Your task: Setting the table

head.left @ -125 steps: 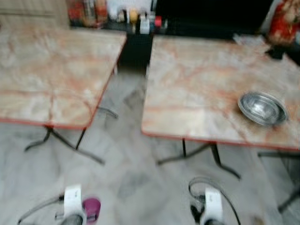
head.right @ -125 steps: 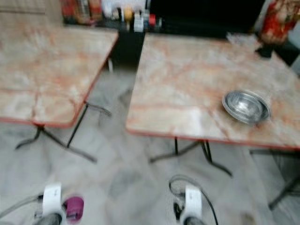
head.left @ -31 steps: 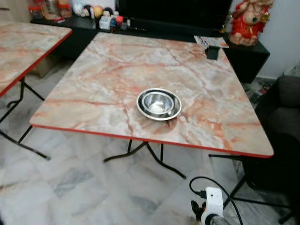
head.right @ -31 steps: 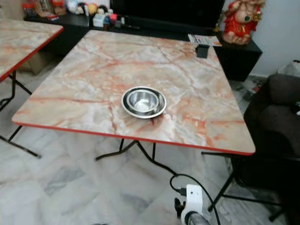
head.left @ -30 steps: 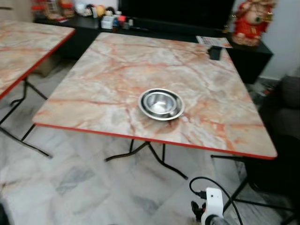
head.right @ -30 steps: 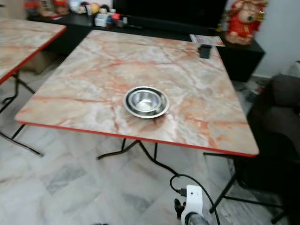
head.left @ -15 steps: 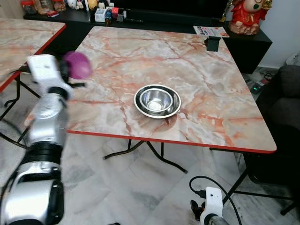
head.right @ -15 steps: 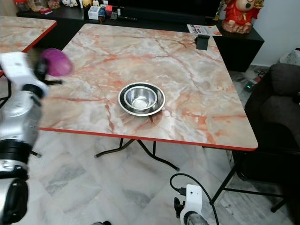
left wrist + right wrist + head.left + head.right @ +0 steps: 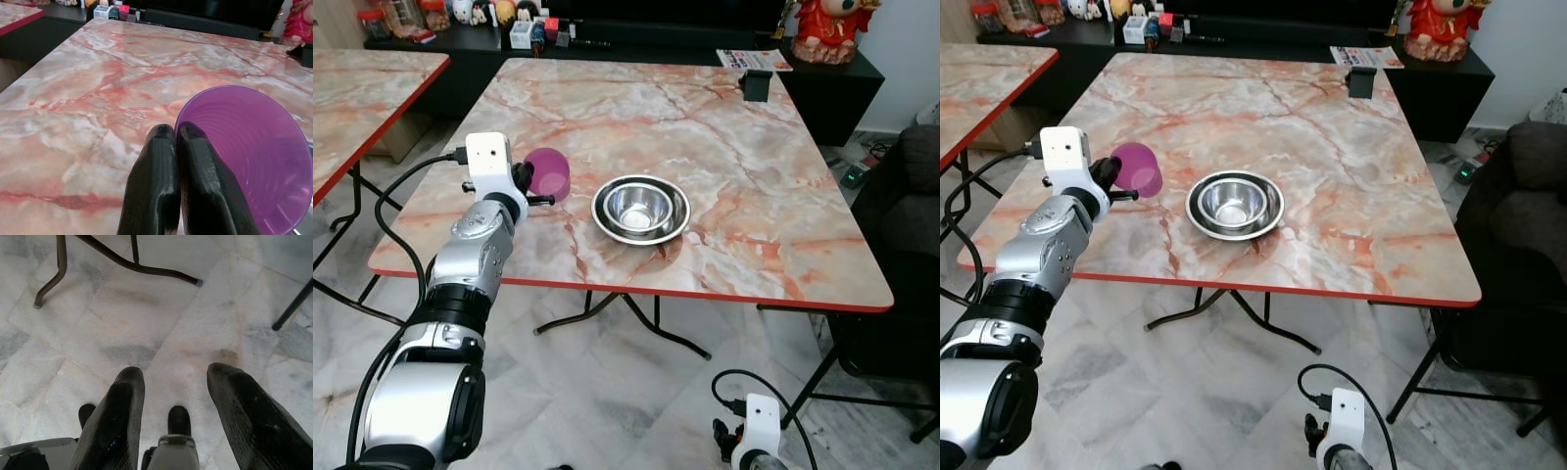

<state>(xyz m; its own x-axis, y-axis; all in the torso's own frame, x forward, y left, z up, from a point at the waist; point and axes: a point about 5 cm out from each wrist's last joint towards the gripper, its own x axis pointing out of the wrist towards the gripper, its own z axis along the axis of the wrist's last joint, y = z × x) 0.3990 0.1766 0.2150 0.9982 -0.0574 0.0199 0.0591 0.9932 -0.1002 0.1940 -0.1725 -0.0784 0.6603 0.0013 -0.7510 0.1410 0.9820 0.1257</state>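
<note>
A purple plastic cup (image 9: pixel 549 173) is held over the left part of the marble table (image 9: pixel 773 235), tipped on its side with its mouth away from the steel bowl (image 9: pixel 641 209). My left gripper (image 9: pixel 177 134) is shut on the cup's rim (image 9: pixel 244 161), one finger inside and one outside. The cup hangs just left of the bowl, a little above the tabletop. My right gripper (image 9: pixel 172 377) hangs low by the floor, open, with nothing between its fingers (image 9: pixel 115 421).
A second marble table (image 9: pixel 362 98) stands to the left across a gap. A small black stand (image 9: pixel 757 86) and a leaflet (image 9: pixel 752 61) lie at the far right corner. A dark armchair (image 9: pixel 911 245) sits to the right. A black cabinet (image 9: pixel 607 39) with small items runs behind.
My left arm has risen and reached in, bringing the purple cup from down near the floor up beside the steel bowl. The right arm stays hanging.
</note>
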